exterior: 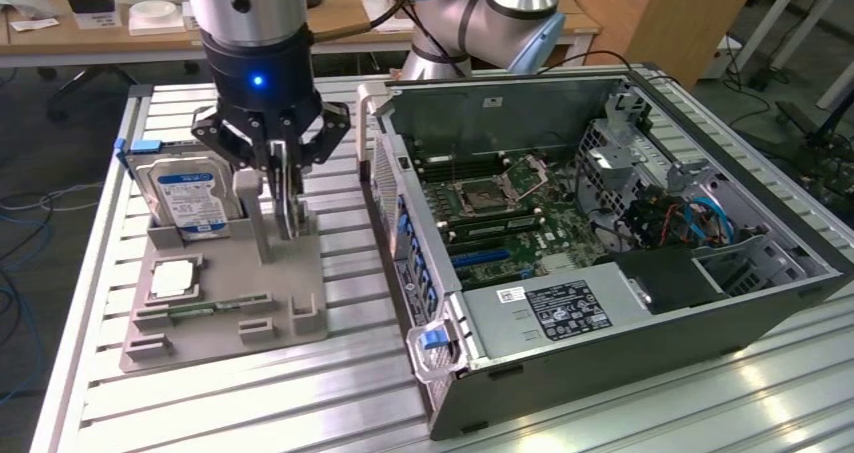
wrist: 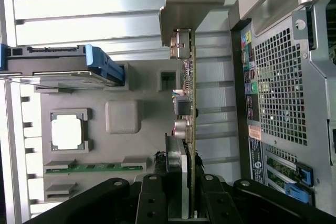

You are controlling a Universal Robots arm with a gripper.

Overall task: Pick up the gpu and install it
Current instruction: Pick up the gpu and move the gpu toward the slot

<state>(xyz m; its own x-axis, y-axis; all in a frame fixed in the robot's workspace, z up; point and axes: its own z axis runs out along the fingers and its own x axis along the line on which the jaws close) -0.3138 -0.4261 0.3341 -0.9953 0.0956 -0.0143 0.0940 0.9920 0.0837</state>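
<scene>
The gripper (exterior: 283, 205) is hanging straight down over the grey holder tray (exterior: 220, 325), and its fingers (wrist: 176, 203) are pinching the gpu (wrist: 192, 103) by its upper edge. The card is standing on edge between them, thin side toward the wrist camera and metal bracket end pointing away from the fingers. It is running down toward the tray's edge nearest the computer case (exterior: 747, 293). Whether its lower edge is sitting in the tray's slot or hanging just clear of it is hard to tell.

Beside the gripper, toward the exterior view's left, a blue-labelled hard drive (exterior: 187, 198) is standing upright in the tray's far corner. A square processor (exterior: 174, 278) and a narrow green memory stick (exterior: 200, 308) are lying flat nearer the tray's front edge. The tray is resting on the slatted aluminium table (exterior: 334, 398), just beside the open case.
</scene>
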